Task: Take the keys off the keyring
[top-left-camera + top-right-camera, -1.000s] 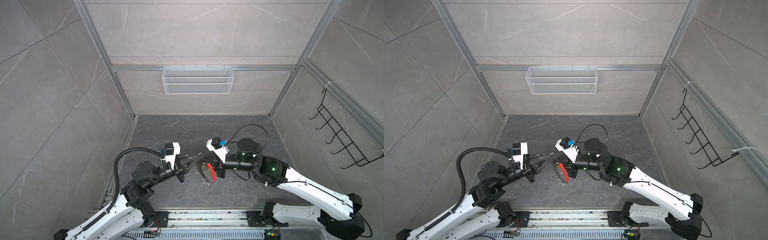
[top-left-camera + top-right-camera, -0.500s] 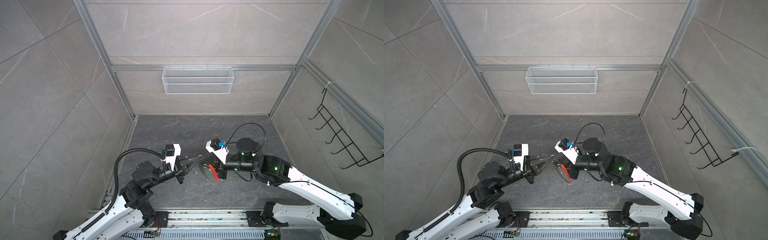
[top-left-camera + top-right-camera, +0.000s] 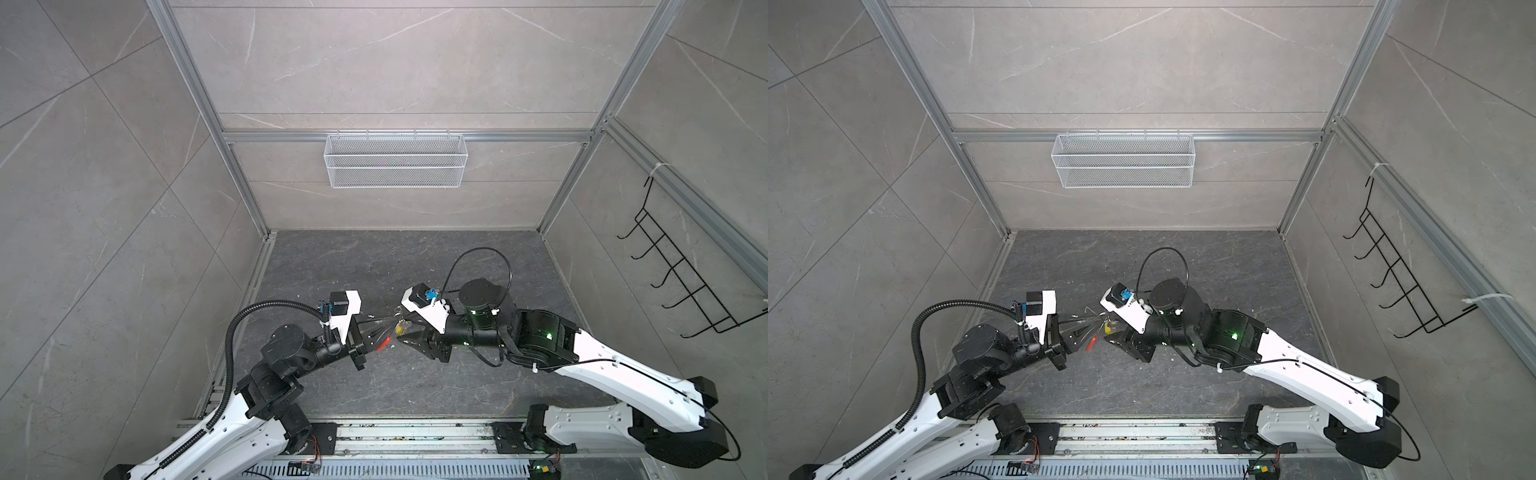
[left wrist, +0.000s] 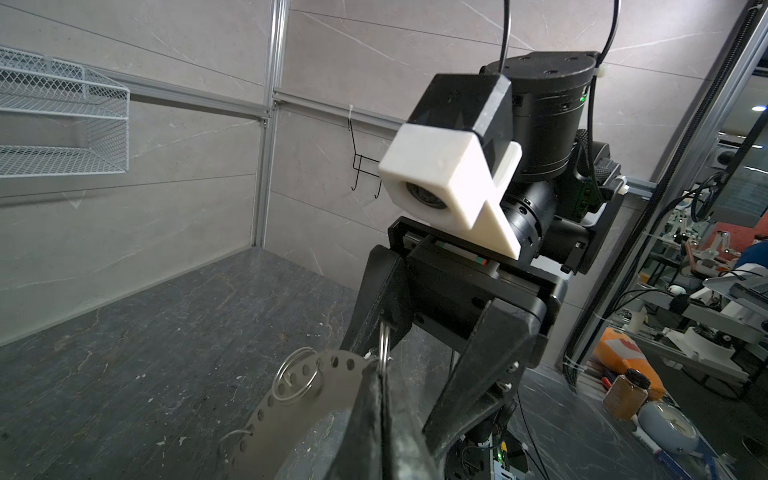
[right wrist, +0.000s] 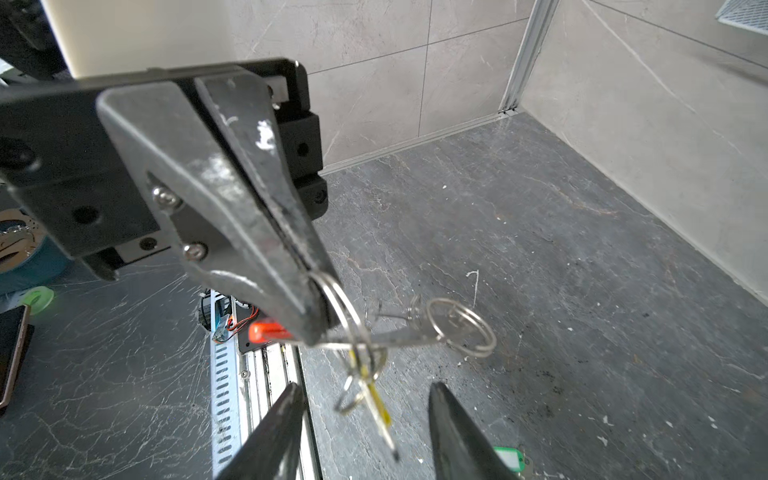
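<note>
Green key tag (image 5: 508,458) already lay loose on the surface (image 5: 582,291), so I'd call it halfway: yellow tag (image 5: 379,409) dangled from the keyring (image 3: 382,341) at lower centre of both top views, left claw (image 5: 318,322) clenched on the ring, right claw (image 5: 365,388) gaping either side of yellow.

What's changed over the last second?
The right tool opened and let go of the keyring; its red sleeve swung back toward the left tool. The left tool stays shut on the keyring, with the yellow key hanging from it. Both arms have barely moved.
</note>
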{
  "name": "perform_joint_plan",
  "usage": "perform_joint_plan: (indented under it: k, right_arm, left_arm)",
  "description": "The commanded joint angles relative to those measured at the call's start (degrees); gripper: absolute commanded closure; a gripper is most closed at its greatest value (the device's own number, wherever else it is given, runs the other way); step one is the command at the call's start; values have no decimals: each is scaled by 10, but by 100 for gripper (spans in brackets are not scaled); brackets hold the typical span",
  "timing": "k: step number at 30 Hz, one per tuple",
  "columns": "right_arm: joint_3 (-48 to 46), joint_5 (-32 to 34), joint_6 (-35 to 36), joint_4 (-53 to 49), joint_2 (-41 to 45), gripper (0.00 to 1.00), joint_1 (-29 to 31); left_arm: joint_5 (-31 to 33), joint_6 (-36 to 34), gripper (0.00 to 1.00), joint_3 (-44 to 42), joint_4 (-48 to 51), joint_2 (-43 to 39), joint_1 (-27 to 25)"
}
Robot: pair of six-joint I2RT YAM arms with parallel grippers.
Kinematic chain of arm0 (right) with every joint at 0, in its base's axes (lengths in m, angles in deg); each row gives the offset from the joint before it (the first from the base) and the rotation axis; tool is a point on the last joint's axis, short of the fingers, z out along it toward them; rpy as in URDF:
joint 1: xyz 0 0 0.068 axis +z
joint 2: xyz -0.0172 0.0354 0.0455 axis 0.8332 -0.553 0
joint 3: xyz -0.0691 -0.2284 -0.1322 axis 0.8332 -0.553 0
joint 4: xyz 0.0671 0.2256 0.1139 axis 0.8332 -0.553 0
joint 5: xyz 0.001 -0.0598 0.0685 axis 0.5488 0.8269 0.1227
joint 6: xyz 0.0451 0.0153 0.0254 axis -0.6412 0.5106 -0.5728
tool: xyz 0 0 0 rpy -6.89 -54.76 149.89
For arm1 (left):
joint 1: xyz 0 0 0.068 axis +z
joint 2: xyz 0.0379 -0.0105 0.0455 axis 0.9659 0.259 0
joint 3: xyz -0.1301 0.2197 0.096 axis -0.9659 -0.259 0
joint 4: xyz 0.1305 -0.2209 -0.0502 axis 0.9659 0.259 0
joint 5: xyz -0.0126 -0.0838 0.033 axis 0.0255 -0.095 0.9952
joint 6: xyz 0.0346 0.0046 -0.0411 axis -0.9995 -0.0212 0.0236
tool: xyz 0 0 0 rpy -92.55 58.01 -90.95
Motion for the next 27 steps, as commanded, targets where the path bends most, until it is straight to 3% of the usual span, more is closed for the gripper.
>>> perform_joint_plan:
  k: [1, 15, 27]
  right_arm:
    - [19, 27, 16, -11, -5, 54, 6]
    - [22, 37, 22, -14, -5, 100, 11]
    - [13, 91, 18, -14, 8, 100, 12]
  left_arm:
    - [-2, -15, 100, 24, -19, -7, 0]
    - [-6, -17, 100, 23, -18, -9, 0]
    - [-6, -22, 100, 23, -1, -26, 0]
